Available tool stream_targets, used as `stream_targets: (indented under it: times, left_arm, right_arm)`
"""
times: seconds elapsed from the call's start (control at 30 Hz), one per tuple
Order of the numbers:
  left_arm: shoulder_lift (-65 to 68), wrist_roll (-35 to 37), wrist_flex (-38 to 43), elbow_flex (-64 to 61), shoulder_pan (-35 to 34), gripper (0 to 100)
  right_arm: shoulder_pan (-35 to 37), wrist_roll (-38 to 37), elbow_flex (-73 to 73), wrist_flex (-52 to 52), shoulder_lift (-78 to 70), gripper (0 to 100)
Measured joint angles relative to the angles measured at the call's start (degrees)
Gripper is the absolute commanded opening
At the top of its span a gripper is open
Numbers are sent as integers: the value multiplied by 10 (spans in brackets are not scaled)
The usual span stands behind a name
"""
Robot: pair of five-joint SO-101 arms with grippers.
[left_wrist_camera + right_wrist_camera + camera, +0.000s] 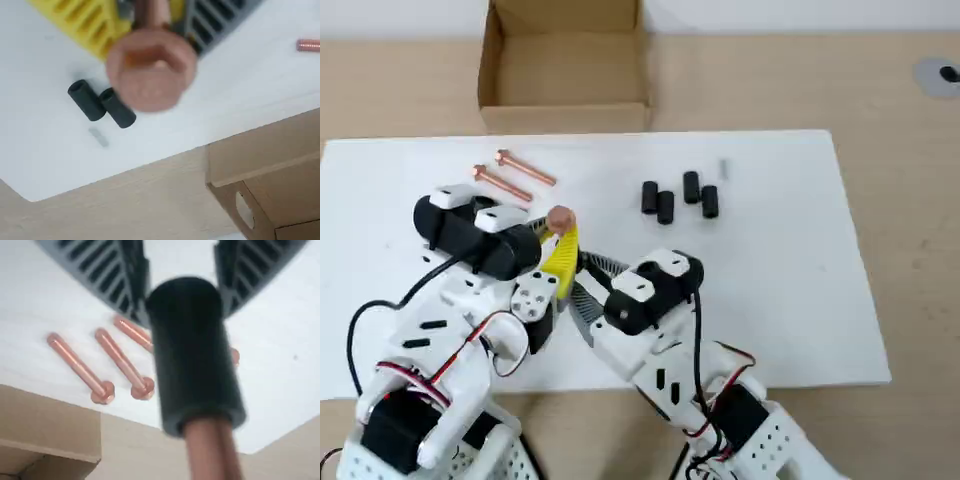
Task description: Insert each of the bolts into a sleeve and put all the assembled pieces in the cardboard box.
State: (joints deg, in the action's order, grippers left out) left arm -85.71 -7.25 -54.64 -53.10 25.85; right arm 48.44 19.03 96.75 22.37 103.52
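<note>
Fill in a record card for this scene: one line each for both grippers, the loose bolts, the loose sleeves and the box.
Left gripper: shut on a bolt
Right gripper: shut on a sleeve, bolt shaft showing at its near end
Loose bolts: at least two, side by side on the white mat
Loose sleeves: four, clustered on the mat
Cardboard box: open, beyond the mat

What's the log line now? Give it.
left hand shut on bolt | right hand shut on sleeve | bolt in sleeve
</note>
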Motion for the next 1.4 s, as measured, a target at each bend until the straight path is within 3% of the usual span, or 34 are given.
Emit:
stream_targets:
  times: [0.23,0.47,0.83,0.97,1.3,1.4]
  left_arm:
    - [0,4,-4,9,0,43]
    - [-4,107,-60,55,-1,88]
    - [-2,121,-73,88,-1,87]
    - [-4,164,-73,135,-4,88]
    - [-4,199,-48,186,-192,85]
    - [-5,199,-47,186,-217,85]
  right_arm:
    - [0,0,-9,-1,0,9]
    - [-2,2,-10,-1,0,9]
    - [-7,1,-16,-1,0,9]
    - [-14,1,-16,0,0,9]
    - [-63,-24,-16,-5,0,9]
    - [-76,-47,-16,-35,0,9]
